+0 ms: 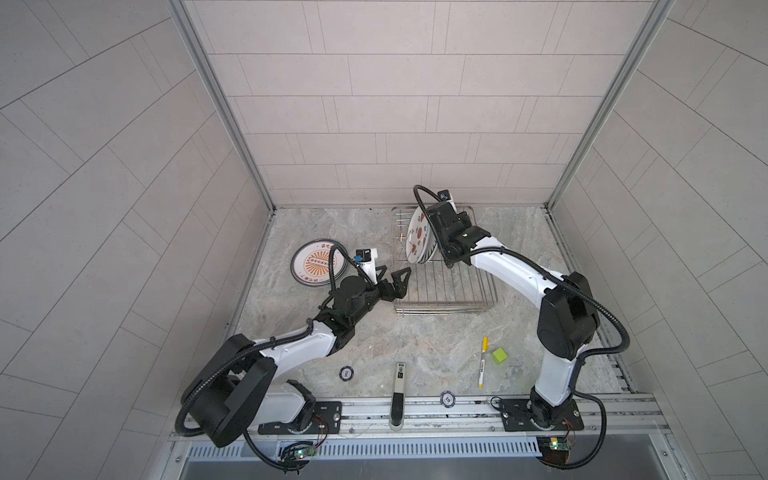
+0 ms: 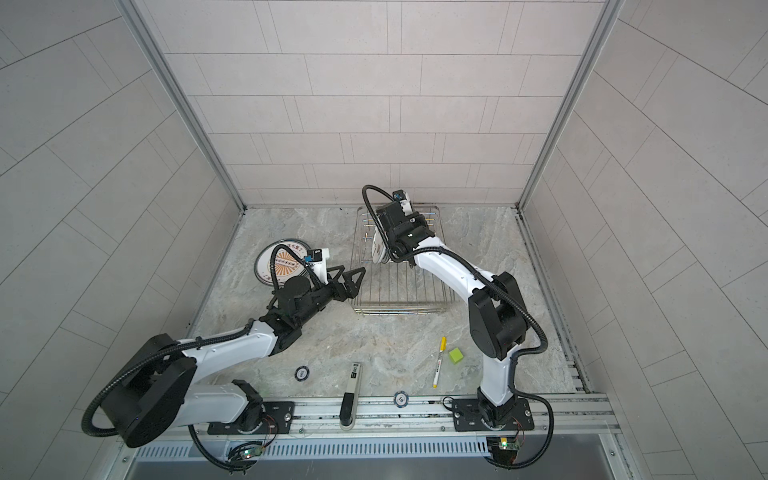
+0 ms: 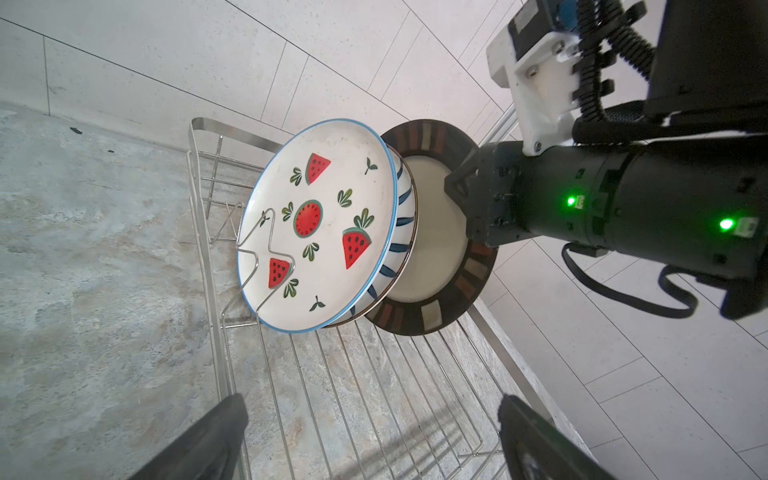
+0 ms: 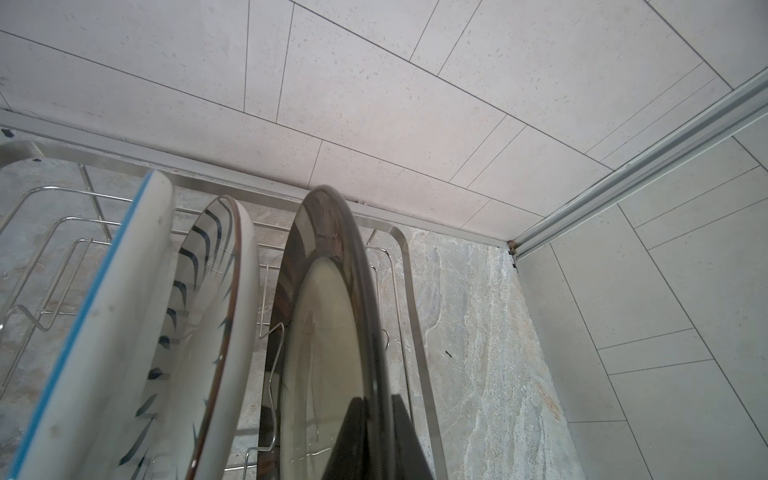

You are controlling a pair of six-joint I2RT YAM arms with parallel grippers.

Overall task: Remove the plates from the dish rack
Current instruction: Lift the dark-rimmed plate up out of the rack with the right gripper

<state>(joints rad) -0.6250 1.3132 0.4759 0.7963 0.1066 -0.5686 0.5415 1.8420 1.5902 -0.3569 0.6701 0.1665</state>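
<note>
The dish rack (image 1: 449, 286) (image 3: 374, 395) stands at the back of the table, a chrome wire basket. Three plates stand on edge at its far end. They are a watermelon-patterned plate (image 3: 324, 224) (image 1: 417, 241), a navy-petal plate (image 3: 401, 216) (image 4: 216, 291) and a larger brown-rimmed plate (image 3: 432, 257) (image 4: 328, 332). My right gripper (image 4: 376, 399) is shut on the brown-rimmed plate's top rim, one finger on each face. My left gripper (image 1: 395, 272) (image 3: 372, 403) hangs open and empty over the rack's near left corner. An orange sunburst plate (image 1: 313, 264) lies flat on the table left of the rack.
Near the front edge lie two poker chips (image 1: 345, 372) (image 1: 448, 399), a black and silver tool (image 1: 398, 386), a yellow pen (image 1: 483, 361) and a green cube (image 1: 500, 355). Tiled walls close in the back and both sides, and the rack sits near the back wall.
</note>
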